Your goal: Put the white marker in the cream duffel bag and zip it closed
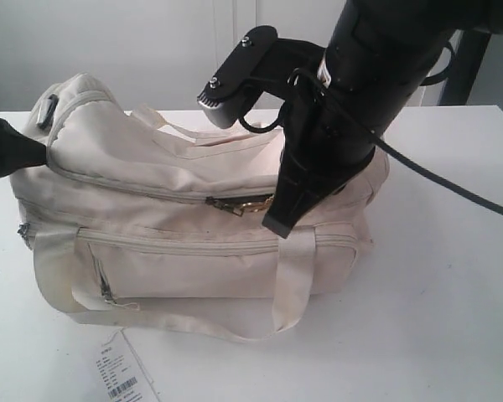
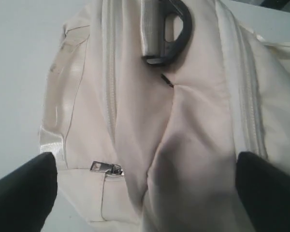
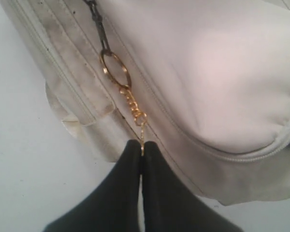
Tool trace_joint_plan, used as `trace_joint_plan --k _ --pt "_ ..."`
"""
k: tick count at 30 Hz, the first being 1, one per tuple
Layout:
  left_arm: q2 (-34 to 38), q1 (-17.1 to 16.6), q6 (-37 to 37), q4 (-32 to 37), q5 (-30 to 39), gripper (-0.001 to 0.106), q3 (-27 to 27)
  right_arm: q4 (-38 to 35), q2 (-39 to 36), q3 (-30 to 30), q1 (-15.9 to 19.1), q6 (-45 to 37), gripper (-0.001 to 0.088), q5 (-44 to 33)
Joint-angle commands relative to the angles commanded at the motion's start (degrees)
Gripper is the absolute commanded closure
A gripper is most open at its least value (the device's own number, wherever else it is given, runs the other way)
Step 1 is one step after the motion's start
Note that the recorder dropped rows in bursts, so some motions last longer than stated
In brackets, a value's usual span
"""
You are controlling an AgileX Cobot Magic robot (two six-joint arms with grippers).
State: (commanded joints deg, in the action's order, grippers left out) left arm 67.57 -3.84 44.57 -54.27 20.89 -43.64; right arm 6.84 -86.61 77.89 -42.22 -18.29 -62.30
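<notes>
The cream duffel bag (image 1: 176, 218) lies on the white table, its top zipper running along the upper side. A gold charm (image 3: 130, 104) on a ring and short chain hangs from the zipper pull (image 1: 222, 203). My right gripper (image 3: 142, 147) is shut on the chain's end; in the exterior view it (image 1: 278, 222) stands over the bag's middle. My left gripper (image 1: 21, 151) is at the bag's left end. Its fingers (image 2: 24, 193) stand wide apart with bag fabric (image 2: 183, 159) bulging between them. The white marker is hidden.
A flat white barcode label (image 1: 121, 377) lies on the table in front of the bag. A strap handle (image 1: 293, 276) hangs down the bag's front. A grey buckle (image 2: 164, 34) and a small side zipper pull (image 2: 106, 168) show at the left end.
</notes>
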Motion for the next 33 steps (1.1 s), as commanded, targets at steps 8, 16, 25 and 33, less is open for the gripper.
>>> trace_joint_plan --k 8,16,25,33 --pt "-11.89 0.00 1.18 5.50 -2.07 0.003 -0.40 -4.42 0.00 -0.26 0.00 -2.87 0.0868 1.76" --pt "-12.51 10.76 24.30 2.29 13.01 0.045 -4.90 -5.81 0.00 -0.26 0.00 -5.79 0.0868 1.95" --pt "-8.71 21.75 43.38 8.35 13.27 0.043 -5.04 -3.53 0.00 -0.26 0.00 -7.18 0.0868 -0.66" --pt "-1.39 24.52 57.77 7.28 5.55 0.044 -5.04 -3.89 0.00 -0.26 0.00 -7.18 0.0868 -0.64"
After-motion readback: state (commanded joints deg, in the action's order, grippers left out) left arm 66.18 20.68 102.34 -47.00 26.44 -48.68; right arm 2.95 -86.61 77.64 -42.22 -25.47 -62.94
